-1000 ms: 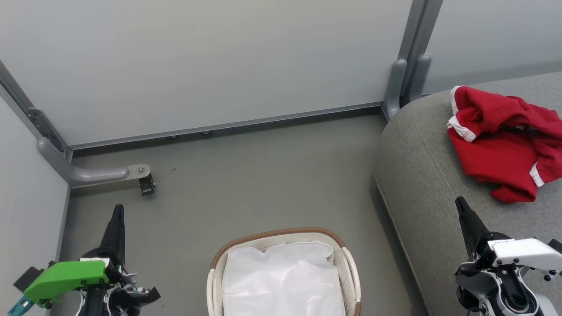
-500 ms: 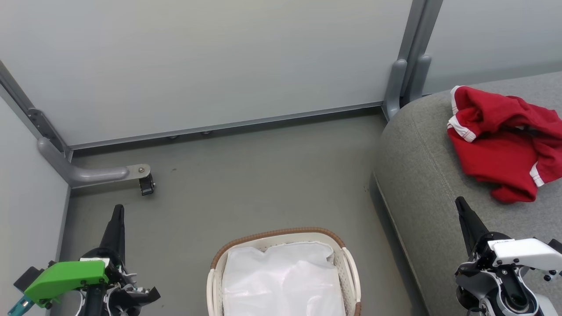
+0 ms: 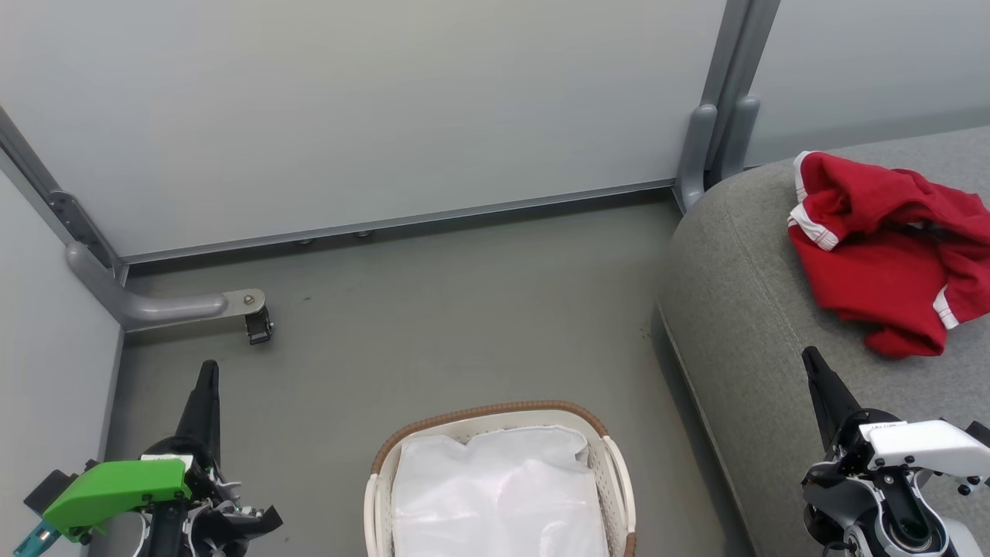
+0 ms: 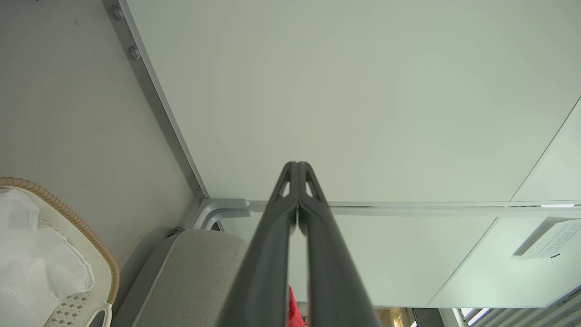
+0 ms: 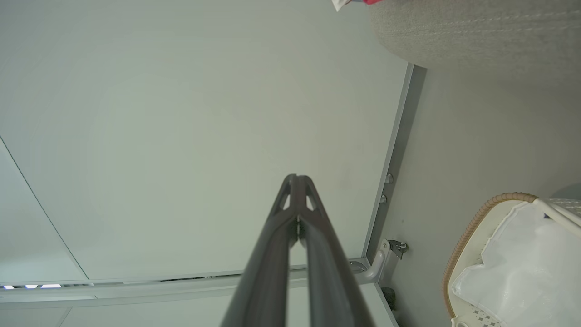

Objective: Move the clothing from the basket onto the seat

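Through the head camera I see the red clothing point(image 3: 882, 263), trimmed in white, lying crumpled on the grey seat point(image 3: 742, 325) to my right, near its rounded far corner. The basket point(image 3: 487, 412), with its brown woven-look rim, stands on the floor point(image 3: 433, 333) at the bottom centre, beside the seat but apart from it. A white sheet point(image 3: 495, 495) lines its inside.

My left tool point(image 3: 207, 371) sits at the lower left over the floor, its two dark fingers pressed together with nothing between them. My right tool point(image 3: 812, 362) is at the lower right above the near part of the seat, also closed tight and empty, with its tip short of the clothing and not touching it. In both wrist cameras the fingers meet at their tips and point toward the pale wall panel point(image 3: 387, 100).
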Robot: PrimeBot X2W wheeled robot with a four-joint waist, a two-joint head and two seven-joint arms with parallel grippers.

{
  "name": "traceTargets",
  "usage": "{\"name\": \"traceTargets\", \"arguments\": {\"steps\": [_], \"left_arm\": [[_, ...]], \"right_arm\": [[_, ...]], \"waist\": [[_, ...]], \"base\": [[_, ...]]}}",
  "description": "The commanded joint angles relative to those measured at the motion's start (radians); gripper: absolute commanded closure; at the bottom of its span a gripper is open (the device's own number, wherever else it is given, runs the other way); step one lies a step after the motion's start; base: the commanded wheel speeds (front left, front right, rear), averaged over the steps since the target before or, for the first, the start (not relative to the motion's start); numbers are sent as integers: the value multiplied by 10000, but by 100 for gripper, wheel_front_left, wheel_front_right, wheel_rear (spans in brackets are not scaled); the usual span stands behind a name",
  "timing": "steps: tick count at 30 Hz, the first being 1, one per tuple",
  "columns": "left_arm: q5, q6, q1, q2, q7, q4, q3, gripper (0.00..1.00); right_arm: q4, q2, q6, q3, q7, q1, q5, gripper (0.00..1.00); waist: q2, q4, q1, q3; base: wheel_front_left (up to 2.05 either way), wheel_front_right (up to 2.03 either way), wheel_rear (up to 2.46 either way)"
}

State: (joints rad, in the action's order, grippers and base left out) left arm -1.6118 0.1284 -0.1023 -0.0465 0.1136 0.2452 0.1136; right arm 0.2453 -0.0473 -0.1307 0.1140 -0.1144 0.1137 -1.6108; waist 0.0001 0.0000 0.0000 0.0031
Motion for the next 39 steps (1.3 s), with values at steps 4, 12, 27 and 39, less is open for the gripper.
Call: {"name": "traceTargets", "arguments": {"steps": [4, 12, 27, 39], "left_arm": [[-27, 58, -125, -69, 41, -19, 24, 100], [-27, 58, -125, -69, 40, -19, 24, 100], [-26, 58, -125, -69, 40, -19, 24, 100], [-20, 58, -125, -69, 40, -19, 24, 100]], "right_arm": [[-33, -55, 0, 19, -31, -105, -40, 100], [-33, -55, 0, 19, -30, -105, -39, 100], [-32, -57, 0, 18, -30, -106, -39, 100], [-32, -57, 0, 18, -29, -106, -40, 100]], "waist": [[-1, 0, 0, 0], [-1, 0, 0, 0], [-1, 0, 0, 0], [-1, 0, 0, 0]], "base": [[0, 0, 0], [0, 0, 0], [0, 0, 0], [0, 0, 0]]}}
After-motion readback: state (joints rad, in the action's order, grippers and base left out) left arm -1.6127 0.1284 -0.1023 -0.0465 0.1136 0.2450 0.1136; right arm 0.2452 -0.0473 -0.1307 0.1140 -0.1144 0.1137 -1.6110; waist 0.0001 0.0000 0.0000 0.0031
